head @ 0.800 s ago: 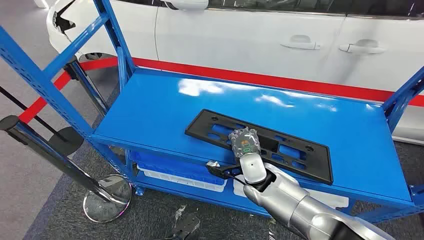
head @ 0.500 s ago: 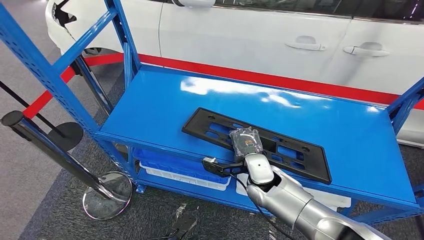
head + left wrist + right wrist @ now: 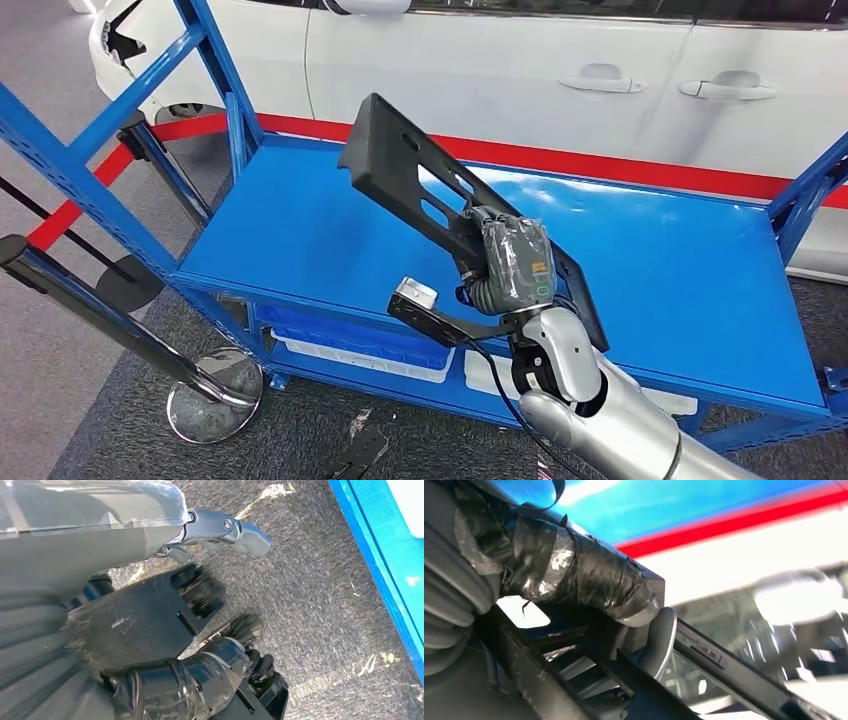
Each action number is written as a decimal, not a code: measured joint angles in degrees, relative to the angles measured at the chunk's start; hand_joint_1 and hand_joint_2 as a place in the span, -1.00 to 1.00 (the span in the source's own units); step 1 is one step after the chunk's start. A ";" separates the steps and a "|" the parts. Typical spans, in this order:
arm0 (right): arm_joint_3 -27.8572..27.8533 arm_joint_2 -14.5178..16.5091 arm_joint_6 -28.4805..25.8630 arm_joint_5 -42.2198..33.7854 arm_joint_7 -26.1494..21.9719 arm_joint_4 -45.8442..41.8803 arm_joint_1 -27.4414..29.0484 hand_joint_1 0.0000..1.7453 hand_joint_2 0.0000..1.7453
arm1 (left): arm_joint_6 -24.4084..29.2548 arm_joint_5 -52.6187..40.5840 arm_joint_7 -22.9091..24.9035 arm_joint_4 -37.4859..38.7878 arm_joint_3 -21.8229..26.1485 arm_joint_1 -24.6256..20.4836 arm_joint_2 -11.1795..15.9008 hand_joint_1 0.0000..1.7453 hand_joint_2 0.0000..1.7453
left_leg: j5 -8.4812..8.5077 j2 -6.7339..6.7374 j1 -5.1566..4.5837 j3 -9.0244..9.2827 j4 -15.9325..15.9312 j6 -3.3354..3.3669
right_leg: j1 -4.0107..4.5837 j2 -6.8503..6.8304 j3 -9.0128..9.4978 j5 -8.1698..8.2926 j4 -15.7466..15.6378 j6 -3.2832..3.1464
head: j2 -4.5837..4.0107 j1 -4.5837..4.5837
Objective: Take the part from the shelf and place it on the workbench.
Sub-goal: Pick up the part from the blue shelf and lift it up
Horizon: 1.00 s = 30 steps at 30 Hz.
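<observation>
The part [image 3: 400, 160] is a long black plastic plate with cut-outs. My right hand [image 3: 510, 265] grips it near its middle and holds it off the blue shelf [image 3: 300, 220], steeply tilted, its far end high toward the upper left. In the right wrist view dark taped fingers [image 3: 589, 580] wrap over the part's edge [image 3: 724, 670]. My left hand [image 3: 60, 580] hangs over grey carpet, its thumb and dark fingers [image 3: 190, 680] apart with nothing between them.
A white car [image 3: 500, 70] stands close behind the shelf, with a red barrier belt stretched between them. Blue uprights [image 3: 90, 150] frame the shelf's left side. A chrome barrier post [image 3: 215, 400] stands at the front left. Trays [image 3: 360, 345] sit on the lower level.
The part lay flat on the shelf under my right hand; now the hand has lifted it clear and tipped it up on a slant. The camera shifted slightly.
</observation>
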 joint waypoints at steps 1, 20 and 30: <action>-0.57 -0.34 -0.97 -0.50 -0.48 -2.52 0.76 1.00 1.00 | -0.20 -0.14 0.23 0.00 0.04 0.13 0.04 -1.00 1.00 | 0.29 0.00 0.01 -0.71 1.14 -0.08 | 0.01 -0.02 0.01 -0.10 0.09 -0.07 | -0.01 -0.01; -9.20 -4.31 -15.78 -5.99 -11.26 -42.66 17.33 1.00 1.00 | 0.08 -1.68 3.15 0.00 0.33 1.84 0.97 -1.00 1.00 | 7.31 -0.06 -0.16 6.78 -14.58 2.50 | -0.52 -0.05 -1.72 -2.02 5.09 2.68 | 0.00 0.43; -9.19 -3.85 -16.87 -8.20 -15.60 -50.00 23.05 1.00 1.00 | 0.01 -2.77 4.25 0.00 0.33 2.84 1.20 -1.00 1.00 | -2.04 -0.05 -0.19 2.08 -1.27 0.31 | -0.13 -0.45 -1.40 0.25 1.26 -0.24 | 0.01 -0.09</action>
